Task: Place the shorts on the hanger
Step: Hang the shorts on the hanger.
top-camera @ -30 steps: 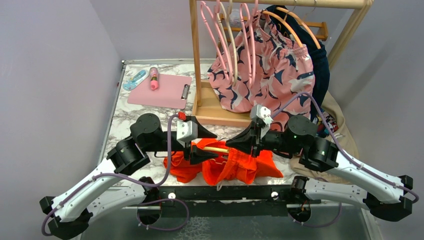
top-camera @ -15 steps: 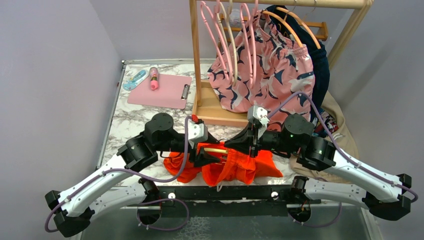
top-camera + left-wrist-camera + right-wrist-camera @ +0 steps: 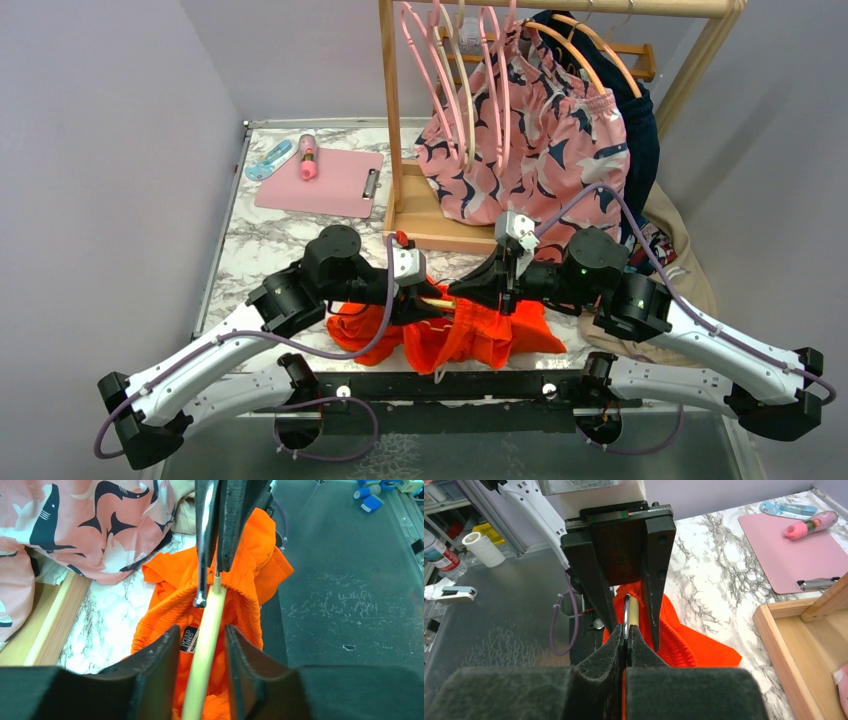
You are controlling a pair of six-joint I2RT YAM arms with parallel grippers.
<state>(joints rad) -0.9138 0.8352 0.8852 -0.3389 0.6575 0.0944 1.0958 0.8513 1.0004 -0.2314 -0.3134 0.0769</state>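
Shorts [image 3: 480, 335]: orange-red, heaped on table [image 3: 250, 240] near its front edge, beneath hanger [image 3: 207, 625]. Right fingers [image 3: 609, 650]: clenched on hanger's metal hook. Left fingers [image 3: 160, 655]: parted, straddling hanger's pale rod, gaps either side.

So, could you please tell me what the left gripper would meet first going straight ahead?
Most likely the right gripper, shut on the hanger hook just ahead, though depth is hard to judge.
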